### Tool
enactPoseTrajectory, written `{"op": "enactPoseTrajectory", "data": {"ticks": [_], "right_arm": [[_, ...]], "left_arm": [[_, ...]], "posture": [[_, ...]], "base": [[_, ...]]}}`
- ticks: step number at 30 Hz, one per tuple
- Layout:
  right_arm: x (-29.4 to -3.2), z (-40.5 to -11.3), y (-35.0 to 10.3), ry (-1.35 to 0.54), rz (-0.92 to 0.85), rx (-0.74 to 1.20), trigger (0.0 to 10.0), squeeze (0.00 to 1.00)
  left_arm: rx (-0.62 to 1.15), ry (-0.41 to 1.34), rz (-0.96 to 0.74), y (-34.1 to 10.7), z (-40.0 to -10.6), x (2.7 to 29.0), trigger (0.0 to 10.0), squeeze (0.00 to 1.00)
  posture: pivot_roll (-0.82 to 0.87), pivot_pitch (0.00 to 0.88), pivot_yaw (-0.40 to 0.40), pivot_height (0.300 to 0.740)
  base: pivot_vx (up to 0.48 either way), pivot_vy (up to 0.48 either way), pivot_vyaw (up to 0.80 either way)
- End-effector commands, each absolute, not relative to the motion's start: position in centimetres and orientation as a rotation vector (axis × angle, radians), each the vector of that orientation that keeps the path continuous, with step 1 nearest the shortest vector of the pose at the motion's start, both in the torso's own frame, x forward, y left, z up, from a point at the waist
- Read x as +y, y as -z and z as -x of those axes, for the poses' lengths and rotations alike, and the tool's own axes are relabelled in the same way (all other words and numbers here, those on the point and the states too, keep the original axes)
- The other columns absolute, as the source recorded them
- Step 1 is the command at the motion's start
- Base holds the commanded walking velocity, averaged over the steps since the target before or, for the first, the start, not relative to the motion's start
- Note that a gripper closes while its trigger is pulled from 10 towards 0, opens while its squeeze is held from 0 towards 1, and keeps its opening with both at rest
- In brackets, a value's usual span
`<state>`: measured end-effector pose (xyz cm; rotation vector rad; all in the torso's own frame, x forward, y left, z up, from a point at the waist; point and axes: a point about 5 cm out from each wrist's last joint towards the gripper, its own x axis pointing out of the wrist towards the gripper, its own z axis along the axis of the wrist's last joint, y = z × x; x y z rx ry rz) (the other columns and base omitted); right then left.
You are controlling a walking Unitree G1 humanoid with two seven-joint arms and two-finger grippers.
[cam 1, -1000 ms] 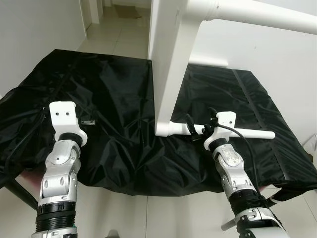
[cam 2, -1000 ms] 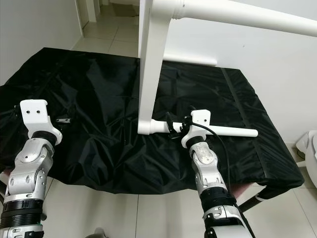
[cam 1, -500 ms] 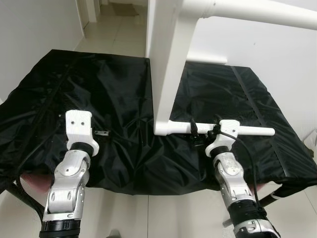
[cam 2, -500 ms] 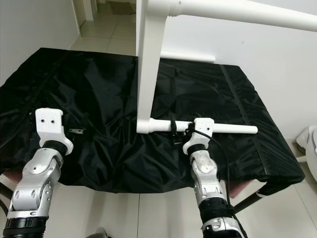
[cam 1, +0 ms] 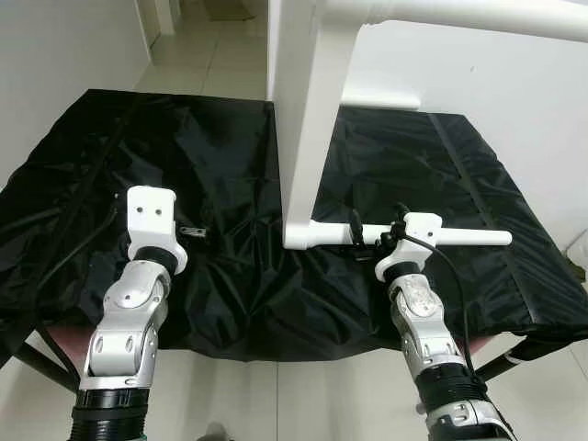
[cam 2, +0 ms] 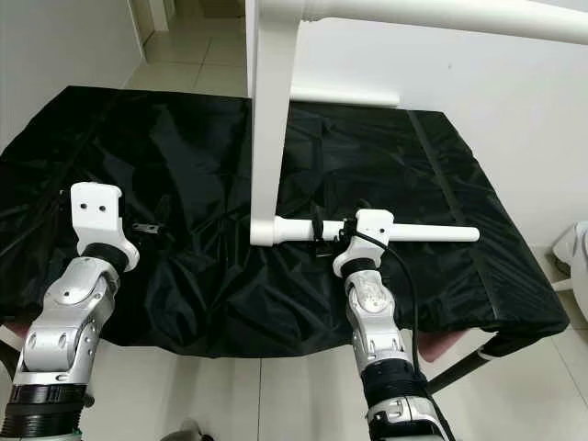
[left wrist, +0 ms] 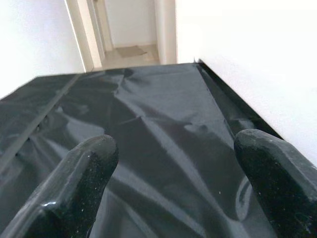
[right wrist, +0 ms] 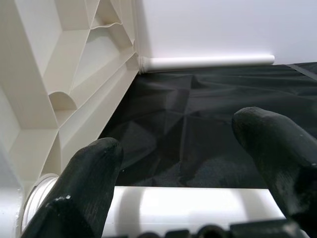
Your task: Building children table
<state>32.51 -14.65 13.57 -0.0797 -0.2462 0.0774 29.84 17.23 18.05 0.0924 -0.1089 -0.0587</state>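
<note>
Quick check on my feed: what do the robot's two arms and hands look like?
Both arms are jointed silver metal with black ribbed cuffs. Each ends in a white wrist block; the left hand and right hand have two thick, rounded black fingers. A black cable loops along the right arm.

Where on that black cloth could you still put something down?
The black cloth lies bare left of the upright white tabletop, and again right of it, behind the lower table leg. It's crowded at that leg, where the right gripper sits.
</note>
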Motion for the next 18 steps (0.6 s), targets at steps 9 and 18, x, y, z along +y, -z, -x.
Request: {"op": "enactPoseTrajectory", "data": {"ticks": [9,18], "right_arm": [[-14.2,-32.4,-13.6,-0.099,0.09,-0.254,10.0,0.0],[-14.7,-32.7,-14.2,-0.098,0.115,-0.276,10.0,0.0]], "left_arm": [[-0.071,0.112,-0.055,-17.1,-30.5,17.0,10.0,0.0],[-0.079,0.143,-0.053,-17.4,-31.5,16.7,10.0,0.0]], "posture": [[0.0,0.032,0.005,0.74],[-0.03,0.006,0.026,0.74]], "base": [[0.0,0.0,0.0],[0.0,0.0,0.0]]}}
